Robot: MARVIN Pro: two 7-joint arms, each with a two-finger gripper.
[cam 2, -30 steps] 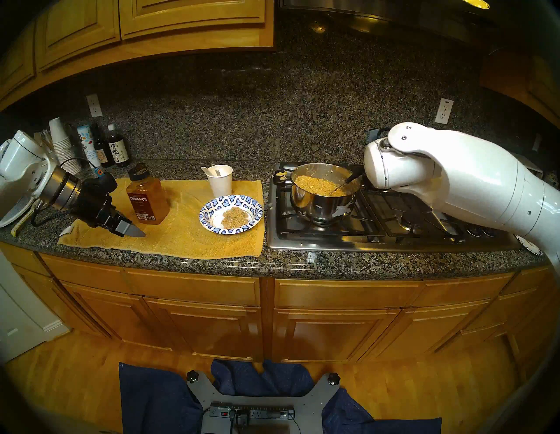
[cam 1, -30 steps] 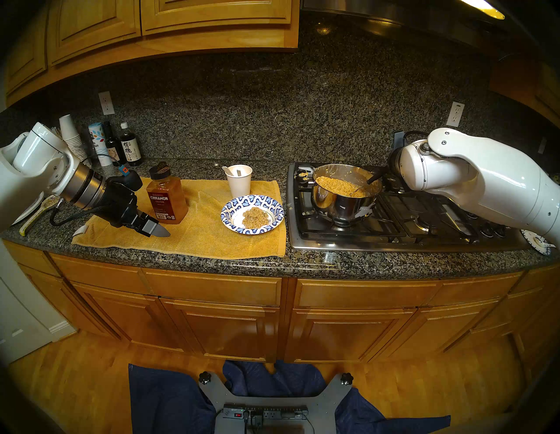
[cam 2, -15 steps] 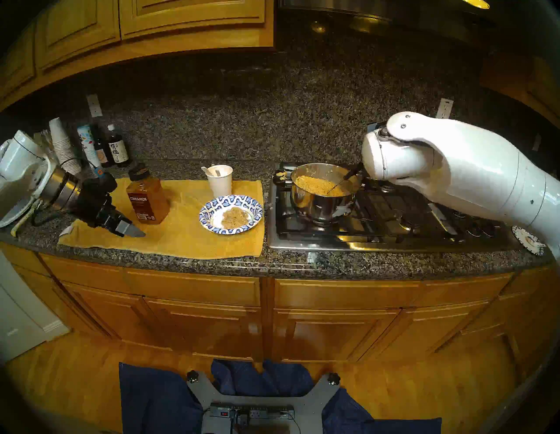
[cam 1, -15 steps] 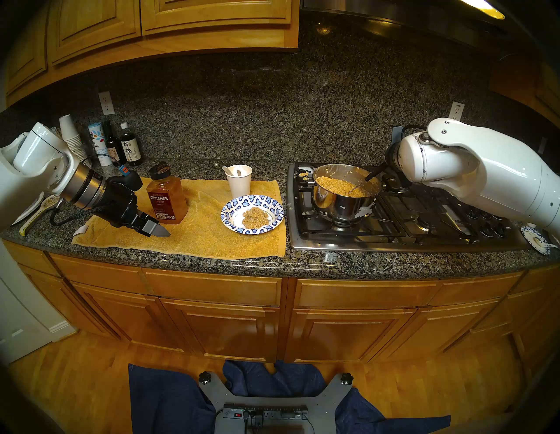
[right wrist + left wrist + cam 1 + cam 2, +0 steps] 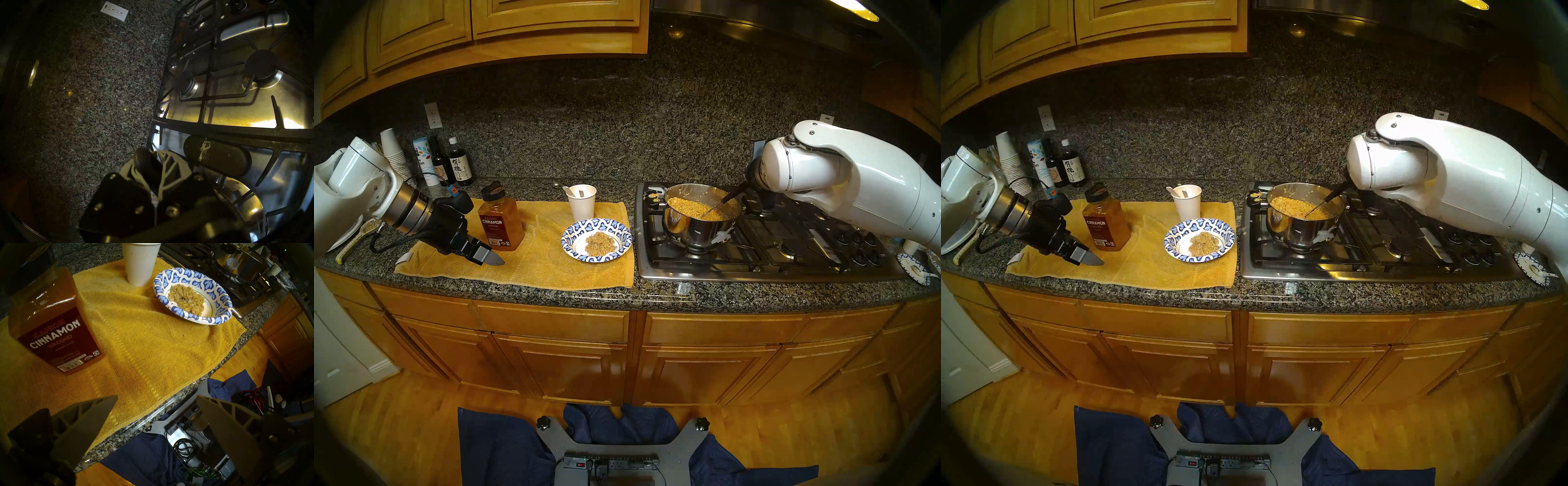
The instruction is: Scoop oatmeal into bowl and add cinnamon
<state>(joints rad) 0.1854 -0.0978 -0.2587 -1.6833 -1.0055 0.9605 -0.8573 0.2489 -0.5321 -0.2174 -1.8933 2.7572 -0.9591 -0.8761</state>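
Note:
A steel pot [image 5: 697, 230] on the stove holds yellow oatmeal [image 5: 697, 207]. A smaller lump of oatmeal [image 5: 600, 243] lies in the blue-and-white paper bowl [image 5: 582, 230] on the yellow towel. My right gripper [image 5: 158, 162] is shut on a spoon's dark handle [image 5: 144, 161]; the spoon [image 5: 733, 195] slants down into the pot's oatmeal, and my wrist hides the fingers from the head. The cinnamon jar [image 5: 500, 222] stands upright at the towel's back left. My left gripper [image 5: 490, 259] hovers open and empty just in front of the cinnamon [image 5: 56, 324], left of the bowl [image 5: 219, 299].
A white paper cup [image 5: 582, 202] with utensils stands behind the bowl. Dark bottles [image 5: 460, 166] and stacked cups [image 5: 393, 152] line the back left. A spoon rest [image 5: 358, 234] lies far left, a small plate [image 5: 913, 269] right of the stove [image 5: 789, 258]. The pot's handle [image 5: 217, 157] sits beside my right fingers.
My right arm has risen, lifting and steepening the spoon's handle while its tip stays in the pot's oatmeal. The left arm has not moved.

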